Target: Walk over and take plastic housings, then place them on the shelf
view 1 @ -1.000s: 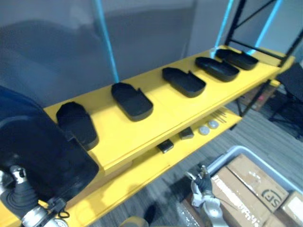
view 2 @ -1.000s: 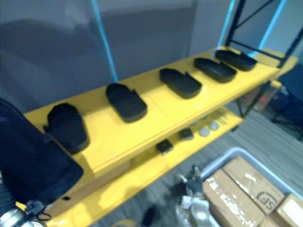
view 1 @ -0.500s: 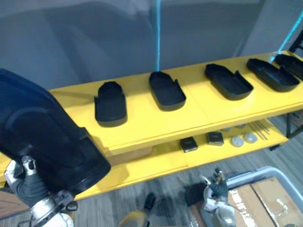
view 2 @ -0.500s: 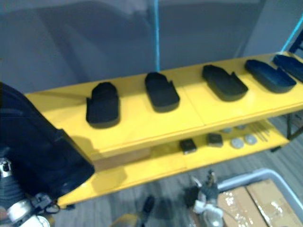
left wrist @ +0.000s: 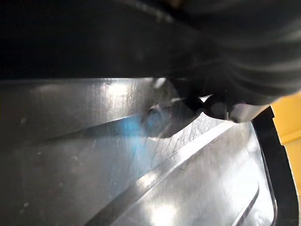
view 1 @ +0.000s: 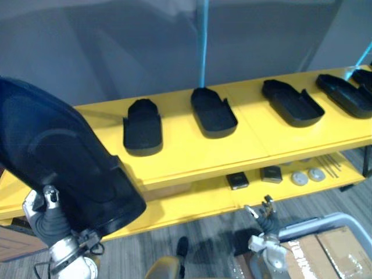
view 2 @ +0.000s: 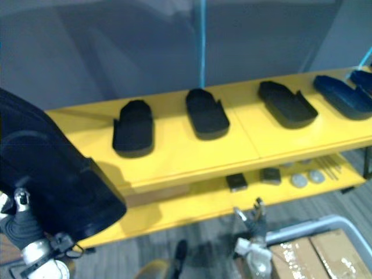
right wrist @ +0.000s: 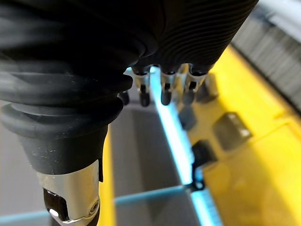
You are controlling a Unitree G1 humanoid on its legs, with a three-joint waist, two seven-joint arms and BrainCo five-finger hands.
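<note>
In the head views you see a row of plastic housings (view 1: 142,128) already lying on the yellow shelf (view 1: 186,157). One more, the carried housing (view 1: 64,168), is low at the left near the shelf's free end, so I judge that at least its placing remains. In the left wrist view the left hand (left wrist: 244,56) is against this housing's inner side, but its grip you cannot tell; in the right wrist view the right hand (right wrist: 164,89) hangs loosely open and holds nothing.

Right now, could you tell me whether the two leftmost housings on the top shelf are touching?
Apart. The left eye view shows bare yellow shelf between the leftmost housing and its neighbour.
</note>
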